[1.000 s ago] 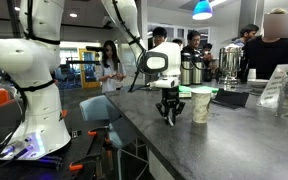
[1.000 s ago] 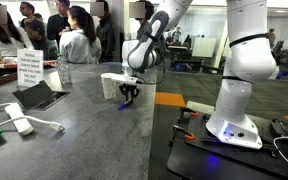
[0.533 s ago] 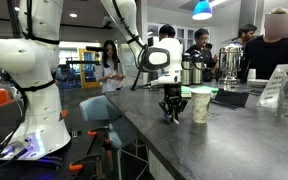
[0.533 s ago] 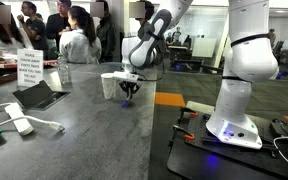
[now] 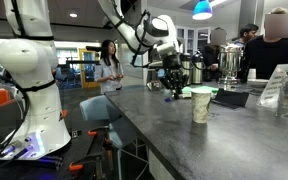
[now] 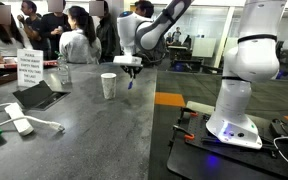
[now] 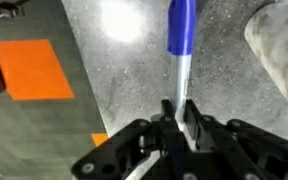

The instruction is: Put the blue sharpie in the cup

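So, in an exterior view the gripper (image 6: 130,70) hangs up in the air over the grey counter (image 6: 74,130). It is squeezed tight on the blue sharpie (image 6: 130,83), which slants down and to one side from it and does not touch the counter. The cup (image 6: 108,85) stands close by. It is off to one side of the gripper and lower down, not under it.

In an exterior view the gripper (image 5: 172,86) is again up off the counter (image 5: 214,140). The cup (image 5: 201,104) is beside it and below it, with a gap between them. The blue sharpie is too small to see well here. I cannot tell if its low end is higher than the rim of the cup.

In the wrist view the two fingers (image 7: 194,120) of the gripper (image 7: 180,118) pinch the grey end of the blue sharpie (image 7: 181,40). The blue part sticks out away from the gripper. The pale side of the cup (image 7: 279,50) shows out past the far end and off to one side, apart from the sharpie.

I think the job now is to carry the sharpie over. To do it well, keep the squeeze firm and bring the sharpie upright. Keep its low end above the rim, then slide sideways until it is right over the open top. The cup looks light, so a bump could knock it over. Go down a little, then let go.
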You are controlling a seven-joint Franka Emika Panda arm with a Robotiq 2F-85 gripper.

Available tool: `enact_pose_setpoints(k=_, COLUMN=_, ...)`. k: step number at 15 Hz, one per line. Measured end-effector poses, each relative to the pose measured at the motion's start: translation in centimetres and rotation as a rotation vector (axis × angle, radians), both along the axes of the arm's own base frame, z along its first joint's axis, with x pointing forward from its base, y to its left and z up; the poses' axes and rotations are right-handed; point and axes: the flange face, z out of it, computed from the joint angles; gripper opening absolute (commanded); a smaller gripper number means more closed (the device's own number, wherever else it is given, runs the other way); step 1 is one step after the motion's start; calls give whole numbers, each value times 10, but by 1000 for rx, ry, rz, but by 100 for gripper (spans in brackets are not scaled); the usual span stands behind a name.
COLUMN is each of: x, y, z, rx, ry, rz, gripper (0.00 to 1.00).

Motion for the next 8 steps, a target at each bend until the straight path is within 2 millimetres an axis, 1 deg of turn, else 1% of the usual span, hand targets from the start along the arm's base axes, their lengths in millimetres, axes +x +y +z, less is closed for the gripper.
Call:
enact_pose_setpoints(k=2, x=-6, y=13, z=25, rx=-92, ry=18, rz=23, gripper=5)
enact_pose_setpoints(k=4, x=-8, y=28, z=45, rx=-192, ry=35, rz=58, gripper=5)
enact_pose_setpoints(k=6, x=-7, y=44, z=59, rx=-290, ry=49, rz=97, gripper=5)
enact_pose_setpoints(k=8, x=-2, y=57, z=66, rx=-369, ry=58, rz=130, gripper=5)
